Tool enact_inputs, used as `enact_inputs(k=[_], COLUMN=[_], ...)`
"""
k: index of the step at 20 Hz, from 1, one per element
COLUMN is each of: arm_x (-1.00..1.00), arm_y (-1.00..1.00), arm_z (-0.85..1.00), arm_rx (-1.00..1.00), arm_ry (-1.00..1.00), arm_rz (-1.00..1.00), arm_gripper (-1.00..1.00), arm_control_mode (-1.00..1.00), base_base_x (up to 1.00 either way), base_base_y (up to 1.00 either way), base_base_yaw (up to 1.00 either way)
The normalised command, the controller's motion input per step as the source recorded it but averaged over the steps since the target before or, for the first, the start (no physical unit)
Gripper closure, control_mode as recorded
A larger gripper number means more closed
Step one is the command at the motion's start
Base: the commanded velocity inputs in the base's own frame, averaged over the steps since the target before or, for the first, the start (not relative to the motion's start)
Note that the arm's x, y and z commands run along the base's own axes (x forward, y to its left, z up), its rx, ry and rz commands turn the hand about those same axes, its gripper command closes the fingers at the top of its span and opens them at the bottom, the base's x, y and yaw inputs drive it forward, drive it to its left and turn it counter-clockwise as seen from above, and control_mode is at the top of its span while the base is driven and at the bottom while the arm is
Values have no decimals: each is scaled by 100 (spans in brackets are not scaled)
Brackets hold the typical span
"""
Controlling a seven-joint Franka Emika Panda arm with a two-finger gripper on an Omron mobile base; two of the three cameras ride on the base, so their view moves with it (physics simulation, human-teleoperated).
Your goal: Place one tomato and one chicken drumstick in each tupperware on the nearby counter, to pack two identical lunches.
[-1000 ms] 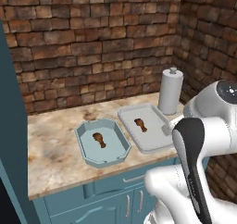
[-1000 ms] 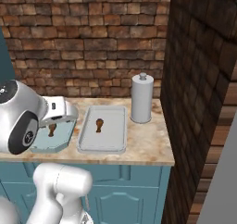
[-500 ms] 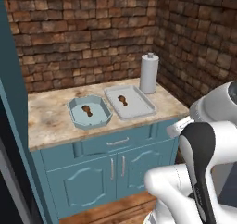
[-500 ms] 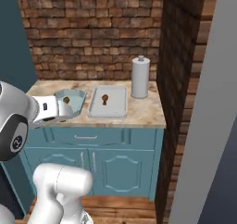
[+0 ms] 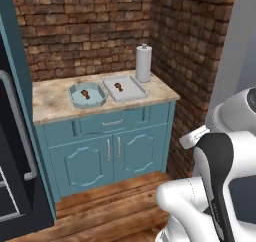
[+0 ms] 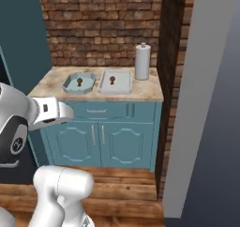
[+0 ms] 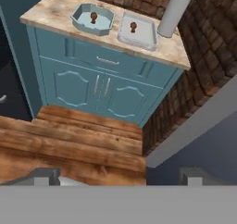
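Broadly, room: a red-brown brick wall (image 5: 85,21) backs the corner, with a wooden plank floor (image 7: 69,140) in front of the cabinets.
Counter: the beige marbled stone counter (image 5: 50,103) sits over teal-blue cabinets (image 6: 117,141) with slim silver handles, well apart from the robot.
Paper roll: a tall white paper towel roll (image 5: 143,62) stands upright at the counter's right end, just beside the rectangular tray.
Tupperware, left: a pale blue-grey plastic tray with cut-off corners and raised rim (image 5: 75,98) rests flat on the counter and holds one brown chicken drumstick (image 5: 86,92).
Tupperware, right: a paler rectangular plastic tray (image 5: 131,90) lies just beside the first, between it and the roll, and holds a second brown drumstick (image 5: 119,87).
Tomatoes: none can be made out in either tray or on the counter; judged from that, the tomato half of the job is not yet done.
Gripper: the two-finger gripper (image 7: 118,174) looks down at the floor with its dark finger tips spread wide apart and nothing between them.
Handling, tomato: likely round, smooth and a little soft, so it could roll or bruise; best taken across its widest middle with a gentle squeeze.
Handling, drumstick: probably light and stiff, uneven in shape; the thick meaty end offers the surer hold.
Risk: a tomato set down carelessly may roll inside the shallow tray.
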Motion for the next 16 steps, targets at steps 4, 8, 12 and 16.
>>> enact_inputs(k=[4,8,12,16], arm_x=[0,0,0,0], arm_y=[0,0,0,0], arm_z=[0,0,0,0], arm_rx=[0,0,0,0], arm_ry=[0,0,0,0], arm_rz=[0,0,0,0], arm_gripper=[-100,-100,-100,-100], arm_control_mode=[100,100,100,100], base_base_x=[-99,-60,-16,-1], base_base_y=[37,88,100,100], base_base_yaw=[0,0,0,0])
